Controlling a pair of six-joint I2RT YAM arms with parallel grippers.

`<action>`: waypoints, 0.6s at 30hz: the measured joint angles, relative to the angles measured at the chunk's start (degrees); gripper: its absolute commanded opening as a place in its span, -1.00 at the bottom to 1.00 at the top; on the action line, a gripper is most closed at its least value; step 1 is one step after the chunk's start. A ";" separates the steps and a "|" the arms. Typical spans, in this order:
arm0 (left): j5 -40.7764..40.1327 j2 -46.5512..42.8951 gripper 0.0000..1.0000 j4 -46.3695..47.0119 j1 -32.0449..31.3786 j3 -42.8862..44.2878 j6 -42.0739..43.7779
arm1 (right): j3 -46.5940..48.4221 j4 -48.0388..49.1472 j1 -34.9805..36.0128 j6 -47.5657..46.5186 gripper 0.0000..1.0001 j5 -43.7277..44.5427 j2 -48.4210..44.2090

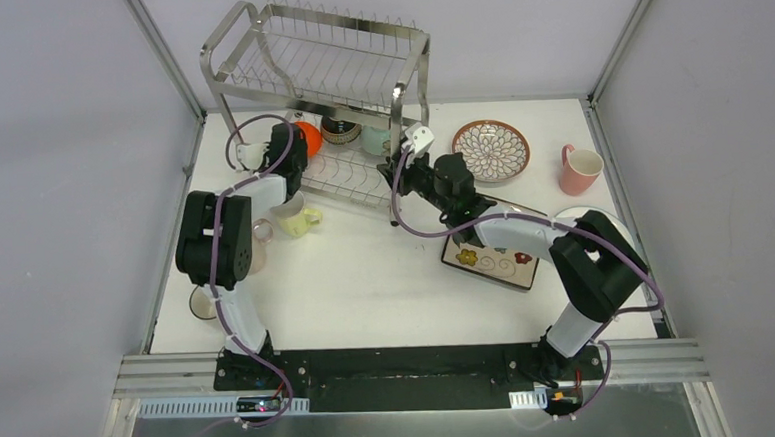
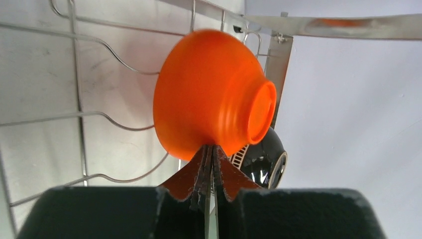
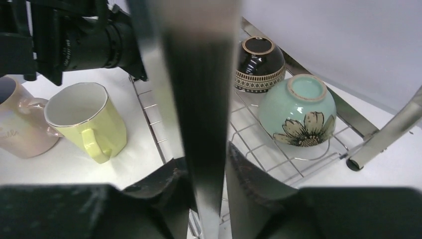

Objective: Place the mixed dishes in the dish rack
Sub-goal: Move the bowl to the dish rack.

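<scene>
The steel dish rack stands at the back of the table. On its lower shelf lies an orange bowl, foot turned up. My left gripper is shut, its tips touching the bowl's outer wall with nothing showing between them. A black patterned bowl and a mint flower bowl sit upside down on the same shelf. At the rack's front right, my right gripper is closing on the upright post, one finger on each side.
A yellow-green mug and a pale pink mug stand left of the rack's front. The brown-rimmed plate and a pink mug are at the right. The square floral plate lies under my right arm.
</scene>
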 measured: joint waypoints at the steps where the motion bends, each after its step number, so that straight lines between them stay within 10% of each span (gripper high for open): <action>1: -0.61 0.35 -0.90 0.00 -0.44 0.44 -0.17 | -0.02 0.68 -0.11 0.07 -0.58 -0.74 0.31; 7: -2.67 2.43 -0.90 0.02 -2.32 2.19 -1.40 | -0.61 2.89 -0.20 -0.46 -0.98 -3.76 0.74; 18: -7.69 3.34 -0.85 2.21 -2.40 2.97 0.02 | -2.67 6.73 -0.44 -0.44 -1.00 -5.18 0.72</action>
